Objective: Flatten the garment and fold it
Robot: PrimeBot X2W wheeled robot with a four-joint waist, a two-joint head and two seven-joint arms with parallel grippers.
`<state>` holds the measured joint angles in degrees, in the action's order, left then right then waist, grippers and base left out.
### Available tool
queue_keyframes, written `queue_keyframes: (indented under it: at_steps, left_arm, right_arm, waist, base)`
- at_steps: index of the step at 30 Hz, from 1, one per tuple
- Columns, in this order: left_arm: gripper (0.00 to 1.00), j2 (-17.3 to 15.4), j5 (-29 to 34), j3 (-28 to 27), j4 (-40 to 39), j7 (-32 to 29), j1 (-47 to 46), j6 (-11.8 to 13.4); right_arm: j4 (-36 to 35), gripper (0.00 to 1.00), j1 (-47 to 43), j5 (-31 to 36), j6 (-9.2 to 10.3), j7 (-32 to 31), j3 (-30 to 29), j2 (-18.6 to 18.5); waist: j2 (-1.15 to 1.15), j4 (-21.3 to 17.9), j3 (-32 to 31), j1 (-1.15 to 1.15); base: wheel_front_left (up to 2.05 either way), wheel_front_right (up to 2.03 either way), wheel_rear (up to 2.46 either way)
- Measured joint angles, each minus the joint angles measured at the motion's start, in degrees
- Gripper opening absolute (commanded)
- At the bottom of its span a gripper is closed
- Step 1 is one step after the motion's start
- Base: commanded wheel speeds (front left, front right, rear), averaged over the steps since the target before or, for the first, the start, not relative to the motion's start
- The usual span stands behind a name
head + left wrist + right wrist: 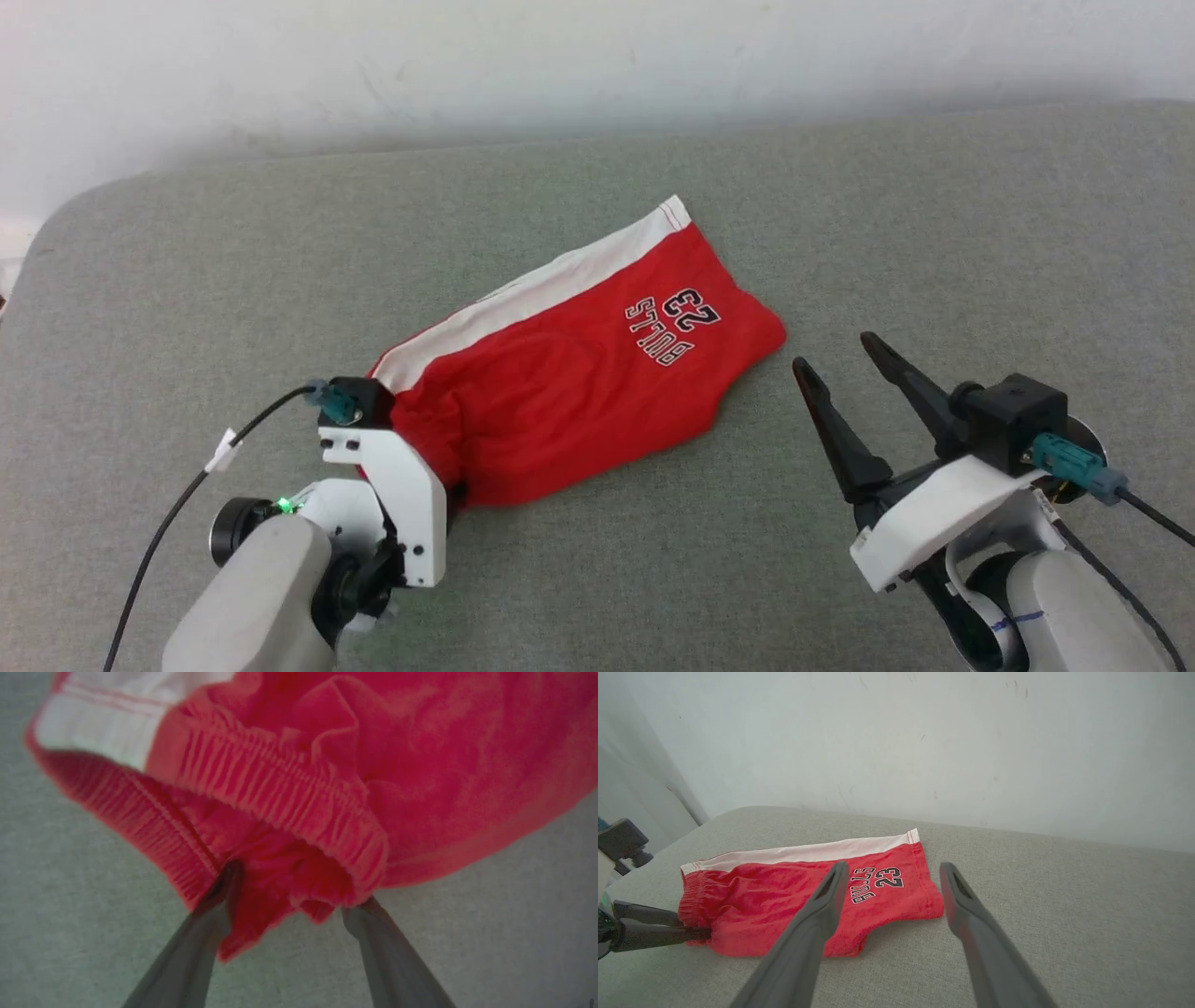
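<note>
Nearest the camera, the left gripper [299, 886] was seen at the gathered waistband [280, 788] of the garment [560, 401], its fingers spread wide. One fingertip was lodged at the mouth of the waistband, against the ribbed elastic. The other was set just outside the bunched edge, so that a wad of red fabric was bracketed between them. In the head view these fingers were hidden under the white wrist mount [401, 476]. The right gripper [834, 353] was held just beside the garment's leg hem, apart from it, its fingers likewise splayed wide with nothing between them. The garment was laid near the middle of the grey padded surface [887, 215]. It was stretched slantwise from the waistband at the near left to the leg hem farther right, and was rumpled near the waist. A white stripe [541, 289] was seen along its far edge, and "BULLS 23" [674, 327] was printed near the hem. Beyond, the surface was bounded by a pale wall [560, 56].
</note>
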<state>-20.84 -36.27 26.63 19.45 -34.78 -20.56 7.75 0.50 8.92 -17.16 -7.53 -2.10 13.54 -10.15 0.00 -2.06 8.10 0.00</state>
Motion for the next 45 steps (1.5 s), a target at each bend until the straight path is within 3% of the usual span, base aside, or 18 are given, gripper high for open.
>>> queue_keyframes:
  at_steps: [3, 4, 5, 6, 14, 23, 33, 39, 40, 42, 45]
  left_arm:
    - [1.00, 0.3, 0.1, 1.2, 2.4, -1.6, -2.0, -0.8]
    - [0.89, 0.4, 0.1, 1.8, 3.0, -2.4, -2.5, -1.5]
    - [0.25, 0.4, 0.1, 2.2, 3.5, -3.1, -3.2, -2.2]
    - [0.00, 0.5, -0.2, 2.2, 3.9, -3.4, -3.5, -2.7]
    - [0.00, 2.3, -0.5, 3.0, 5.9, -1.9, -4.7, -4.2]
    - [0.00, 4.0, -1.2, 0.8, 2.6, 7.6, -3.1, -3.5]
    - [0.00, 4.9, -1.1, 1.3, -4.5, 10.4, -2.9, -3.7]
    - [0.00, 5.4, -1.4, 1.7, -5.0, 10.7, -2.9, -4.2]
    - [0.00, 5.4, -1.6, 1.8, -4.9, 10.6, -2.9, -4.2]
    - [0.00, 5.4, -1.7, 1.9, -4.8, 10.5, -2.9, -4.2]
    - [0.00, 5.4, -1.9, 2.0, -4.8, 10.7, -2.9, -4.3]
  right_arm:
    - [-1.0, 1.00, -0.1, -0.1, 0.00, -0.8, -0.2, 0.1]
    - [-1.1, 1.00, -0.1, -0.3, 0.00, -1.1, -0.2, 0.1]
    - [-1.3, 1.00, -0.1, -0.6, 0.00, -1.4, -0.2, 0.1]
    - [-1.4, 1.00, 0.0, -0.8, 0.00, -1.5, -0.3, 0.0]
    - [3.0, 1.00, 3.8, -6.4, 0.00, -6.3, -0.5, -2.5]
    - [24.9, 1.00, 18.5, -13.7, 0.00, -18.1, 1.5, -3.2]
    - [44.9, 1.00, 33.3, -15.1, 0.00, -23.9, 7.0, -1.5]
    - [51.3, 0.99, 38.2, -16.2, 0.00, -28.0, 10.7, -0.6]
    - [51.9, 0.48, 38.7, -17.0, 0.01, -29.1, 11.0, -0.5]
    - [52.5, 0.00, 39.6, -18.5, 0.10, -30.9, 11.8, -0.7]
    - [52.8, 0.00, 40.1, -21.1, 0.08, -32.9, 13.0, -0.9]
  waist:
    - [0.00, -0.4, 0.9, -0.01]
    - [0.00, -0.5, 1.1, -0.01]
    - [0.00, -0.6, 1.3, -0.01]
    - [0.00, -0.6, 1.4, -0.01]
    - [0.00, 0.6, 1.8, -0.01]
    - [0.00, 3.9, 2.3, 0.02]
    - [0.00, 9.0, 4.9, 0.01]
    - [0.00, 10.6, 7.4, 0.00]
    - [0.00, 10.9, 7.6, 0.00]
    - [0.00, 11.2, 8.0, -0.01]
    - [0.00, 11.4, 7.9, 0.00]
  base:
    - [0.00, 0.00, 0.00]
    - [0.00, 0.00, 0.00]
    - [0.00, 0.00, 0.00]
    - [0.00, 0.00, 0.00]
    - [0.00, 0.00, 0.00]
    - [0.00, 0.00, 0.00]
    - [0.00, 0.00, 0.00]
    - [0.00, 0.00, 0.00]
    - [0.00, 0.00, 0.00]
    - [0.00, 0.00, 0.00]
    - [0.00, 0.00, 0.00]
